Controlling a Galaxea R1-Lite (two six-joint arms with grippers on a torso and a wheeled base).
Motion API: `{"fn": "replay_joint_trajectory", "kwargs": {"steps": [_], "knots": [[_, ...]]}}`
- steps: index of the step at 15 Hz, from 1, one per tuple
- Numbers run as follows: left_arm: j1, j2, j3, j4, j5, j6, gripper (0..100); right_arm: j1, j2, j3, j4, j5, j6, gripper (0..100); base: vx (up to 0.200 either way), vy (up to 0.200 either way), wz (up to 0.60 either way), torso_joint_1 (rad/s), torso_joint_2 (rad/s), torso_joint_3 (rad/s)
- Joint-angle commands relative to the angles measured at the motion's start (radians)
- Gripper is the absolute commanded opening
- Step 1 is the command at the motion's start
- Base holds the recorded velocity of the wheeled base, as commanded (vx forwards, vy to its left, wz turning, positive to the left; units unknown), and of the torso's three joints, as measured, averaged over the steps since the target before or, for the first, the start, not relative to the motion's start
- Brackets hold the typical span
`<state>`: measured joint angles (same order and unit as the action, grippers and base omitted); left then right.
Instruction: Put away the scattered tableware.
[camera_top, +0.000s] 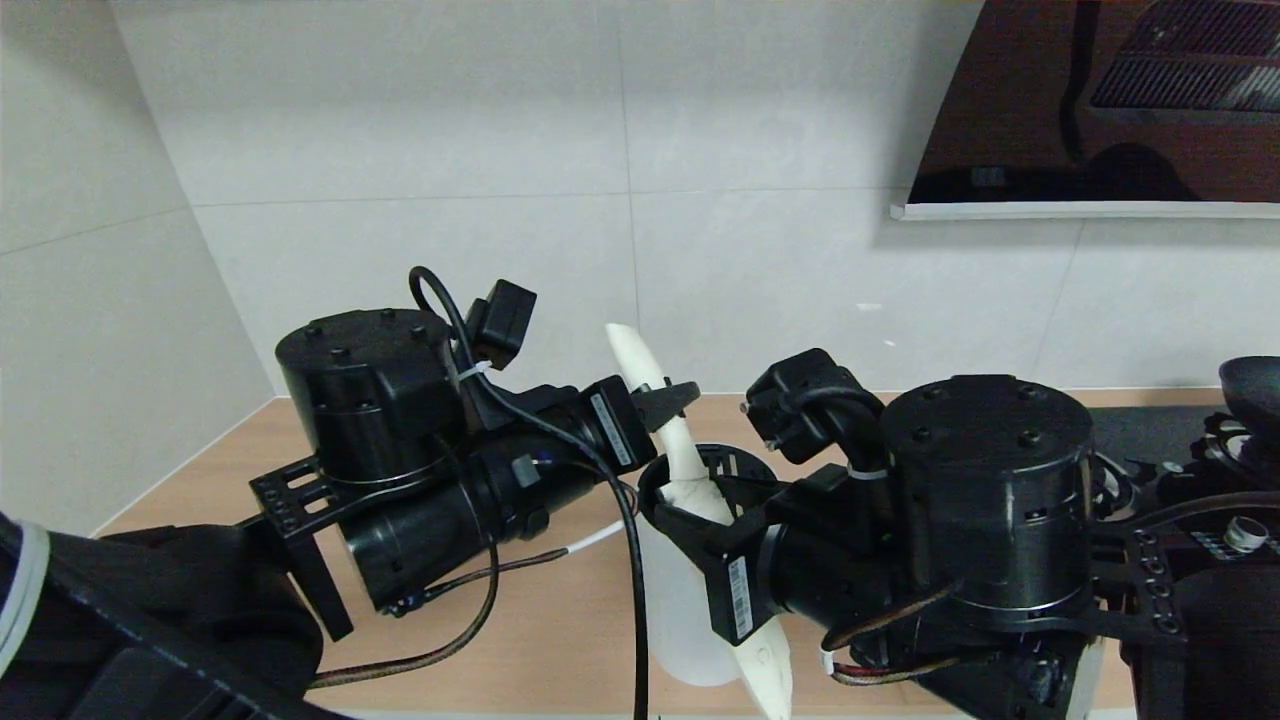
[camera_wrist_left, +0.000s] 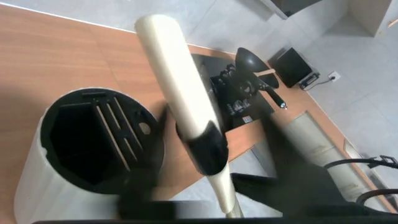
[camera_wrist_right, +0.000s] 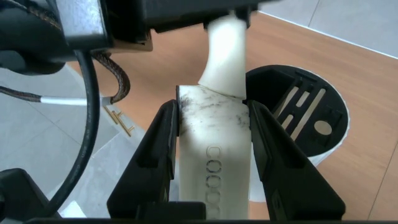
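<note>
Left gripper (camera_top: 668, 402): it is closed on the thin upper part of the white utensil (camera_top: 684, 452). The jaws are nearly together and the handle passes between them.

White utensil: long and cream-coloured, with a narrow handle and a broader lower end. It hangs tilted in the air and both grippers hold it. The handle tip points up towards the wall. In the left wrist view the handle (camera_wrist_left: 177, 93) crosses beside the mouth of the holder (camera_wrist_left: 37, 162), and it is not inside.

Holder: a white cylinder (camera_top: 680, 625) with a black insert of slots. It stands upright on the wooden counter (camera_top: 560, 620), just below and behind the utensil.

Right gripper (camera_top: 722, 525): it is open only as wide as the broad part of the utensil. The right wrist view shows one finger (camera_wrist_right: 155, 155) pressing on each side of it.

Hob (camera_top: 1130, 425): a dark surface at the far right of the counter, with black things standing on it.

Progress: I judge the task is at an early or middle stage. The utensil is lifted and is near the holder, but it is not yet put in. The compartments I can see look unfilled.

Left to do: one gripper must let go, then the utensil has to go down into a slot. Whether other tableware waits, I cannot tell.
</note>
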<state>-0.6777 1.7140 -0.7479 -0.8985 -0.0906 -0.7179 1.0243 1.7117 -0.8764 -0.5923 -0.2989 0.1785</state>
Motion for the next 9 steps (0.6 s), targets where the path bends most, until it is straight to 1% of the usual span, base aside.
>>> {"fn": "replay_joint_trajectory", "kwargs": {"steps": [1,9], "knots": [[0.000,-0.001,0.001,0.003,0.000,0.000,0,0.000,0.002,-0.001,-0.004,0.000,0.002,0,0.000,0.000,0.00,0.000,0.00,0.000],[-0.002,-0.005,-0.005,0.012,0.000,0.000,0,-0.001,-0.001,-0.003,-0.017,-0.003,0.012,0,0.000,0.000,0.00,0.000,0.00,0.000]]}}
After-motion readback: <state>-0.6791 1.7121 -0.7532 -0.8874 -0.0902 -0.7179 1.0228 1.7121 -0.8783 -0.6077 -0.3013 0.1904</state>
